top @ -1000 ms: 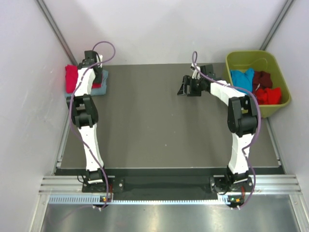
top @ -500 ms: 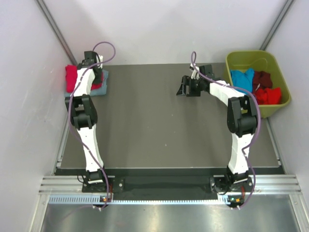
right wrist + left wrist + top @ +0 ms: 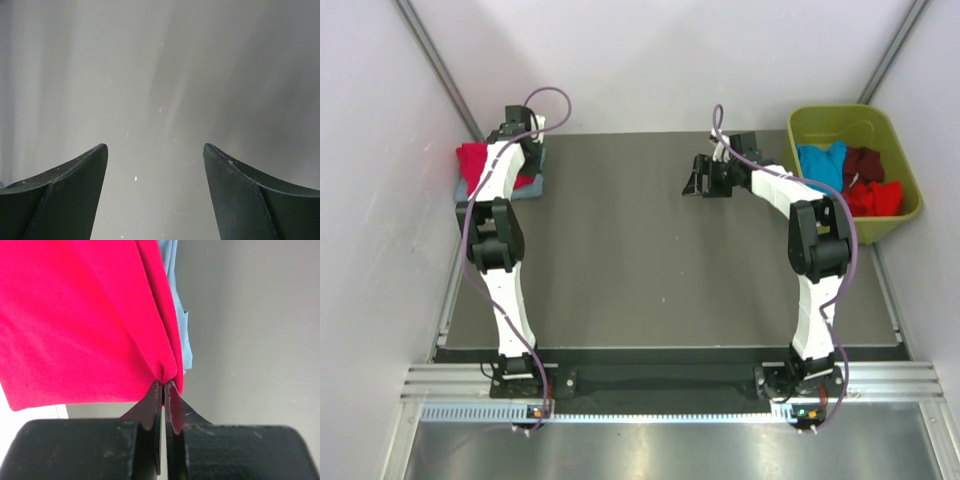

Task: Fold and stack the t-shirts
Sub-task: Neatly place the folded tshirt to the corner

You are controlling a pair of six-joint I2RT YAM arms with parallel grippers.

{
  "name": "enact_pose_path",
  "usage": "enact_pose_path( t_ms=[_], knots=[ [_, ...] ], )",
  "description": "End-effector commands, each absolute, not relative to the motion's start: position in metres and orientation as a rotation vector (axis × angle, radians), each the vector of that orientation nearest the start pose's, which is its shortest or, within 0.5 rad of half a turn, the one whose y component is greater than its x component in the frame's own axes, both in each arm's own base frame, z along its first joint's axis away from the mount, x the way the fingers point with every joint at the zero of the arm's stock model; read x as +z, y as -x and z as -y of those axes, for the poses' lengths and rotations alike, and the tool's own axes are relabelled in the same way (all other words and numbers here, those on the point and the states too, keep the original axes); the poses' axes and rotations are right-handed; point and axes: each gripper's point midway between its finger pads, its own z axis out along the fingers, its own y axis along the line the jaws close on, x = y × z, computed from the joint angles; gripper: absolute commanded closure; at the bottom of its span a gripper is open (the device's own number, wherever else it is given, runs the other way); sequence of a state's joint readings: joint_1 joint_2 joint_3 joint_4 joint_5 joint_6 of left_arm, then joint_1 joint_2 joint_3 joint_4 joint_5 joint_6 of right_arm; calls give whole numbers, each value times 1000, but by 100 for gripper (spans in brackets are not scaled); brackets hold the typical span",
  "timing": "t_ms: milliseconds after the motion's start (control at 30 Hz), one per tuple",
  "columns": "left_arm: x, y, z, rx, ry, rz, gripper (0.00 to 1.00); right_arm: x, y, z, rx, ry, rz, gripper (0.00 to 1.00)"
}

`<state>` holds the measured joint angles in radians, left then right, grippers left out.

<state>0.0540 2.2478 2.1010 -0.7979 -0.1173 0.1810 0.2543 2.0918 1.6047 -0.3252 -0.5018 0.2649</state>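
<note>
A crimson-red t-shirt (image 3: 75, 315) lies folded on a blue-grey t-shirt (image 3: 172, 270) at the table's far left corner. My left gripper (image 3: 164, 385) is shut on a pinched fold at the red t-shirt's edge. From above, the left gripper (image 3: 523, 150) sits over the right side of the red t-shirt (image 3: 475, 160), with the blue-grey t-shirt (image 3: 467, 191) showing beneath. My right gripper (image 3: 698, 180) hovers open over the bare table at the back middle. In the right wrist view my right gripper (image 3: 155, 146) has only table surface between its fingers.
An olive-green bin (image 3: 840, 115) stands at the back right, holding a bright blue t-shirt (image 3: 820, 163), a maroon one (image 3: 865, 160) and a red one (image 3: 878, 197). White walls close in both sides and the back of the dark table (image 3: 640, 270).
My left gripper has shut on the red t-shirt's edge and shifted slightly right, drawing the cloth with it. The right arm has barely moved.
</note>
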Motion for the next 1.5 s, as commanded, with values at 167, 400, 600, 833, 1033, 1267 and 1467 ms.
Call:
enact_pose_path(
  t_ms=[167, 400, 600, 833, 1033, 1267, 1467],
  knots=[
    [153, -540, -66, 324, -33, -2460, 49, 109, -491, -234, 866, 281, -2328, 22],
    [212, -561, -67, 320, 49, -2292, 31, 109, -491, -236, 868, 284, -2330, 22],
    [231, -570, -108, 381, 218, -2206, 28, 114, -493, -235, 852, 292, -2317, 22],
    [226, -574, -68, 129, 107, -2231, 37, 145, -505, -208, 591, 257, -2270, 14],
    [257, -577, 19, -147, -34, -2164, 1, 233, -544, -107, -106, -10, -2015, 0],
    [238, -576, 107, -161, -138, -2193, 1, 278, -517, -77, -281, 69, -1932, 0],
    [237, -567, 130, -97, -171, -2195, 1, 292, -489, -70, -282, 88, -1921, 0]
  ],
)
